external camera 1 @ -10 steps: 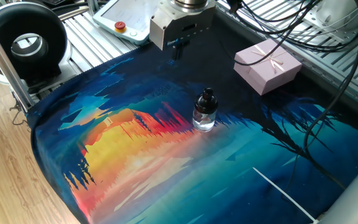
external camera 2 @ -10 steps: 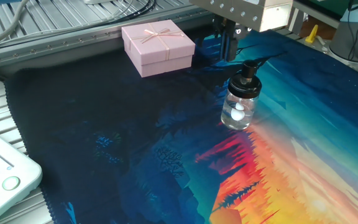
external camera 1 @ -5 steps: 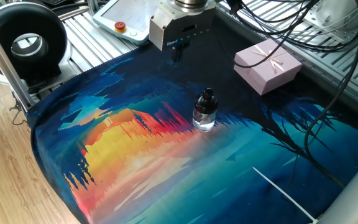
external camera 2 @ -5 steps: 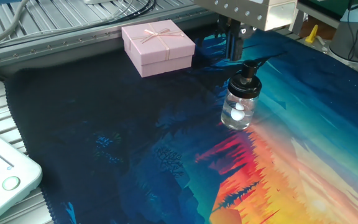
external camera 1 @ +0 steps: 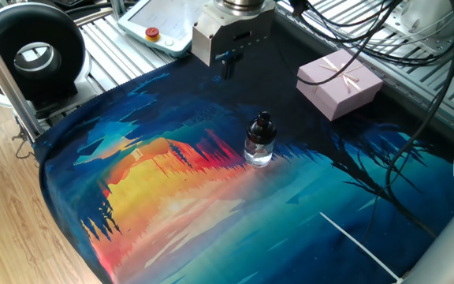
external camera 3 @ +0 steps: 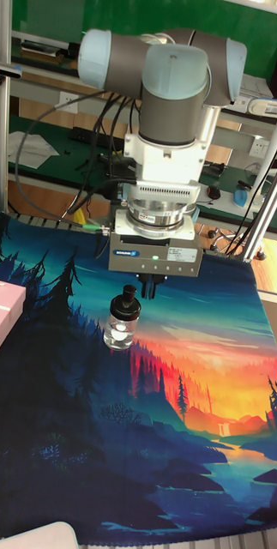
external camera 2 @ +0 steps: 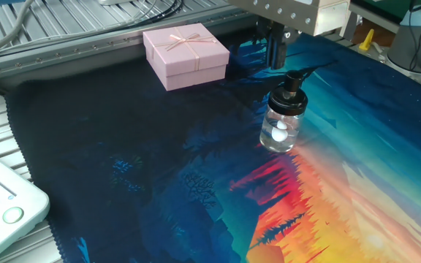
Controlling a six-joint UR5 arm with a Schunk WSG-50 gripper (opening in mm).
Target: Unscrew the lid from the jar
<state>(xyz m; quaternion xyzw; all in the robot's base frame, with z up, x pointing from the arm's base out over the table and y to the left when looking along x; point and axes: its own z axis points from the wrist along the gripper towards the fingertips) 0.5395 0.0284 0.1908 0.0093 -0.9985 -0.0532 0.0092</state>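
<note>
The jar [external camera 1: 258,148] is a small clear glass bottle standing upright on the painted mat, with the black knobbed lid [external camera 1: 263,123] on top. It also appears as the jar [external camera 2: 280,131] with lid [external camera 2: 293,84], and as the jar [external camera 3: 120,328] with lid [external camera 3: 128,300]. My gripper [external camera 1: 226,65] hangs above the mat, beyond the jar and apart from it. Its dark fingers are pressed together with nothing between them. In the other fixed view the gripper [external camera 2: 276,55] sits just behind the lid. In the tall view the gripper [external camera 3: 150,288] is beside the lid, to its right.
A pink ribboned gift box [external camera 1: 339,83] [external camera 2: 186,55] lies on the dark part of the mat. A white teach pendant [external camera 1: 160,24] and a black round device [external camera 1: 34,51] sit past the mat's edge. Cables hang near the box.
The gripper has shifted slightly sideways, closer in line with the jar. The jar and box have not moved.
</note>
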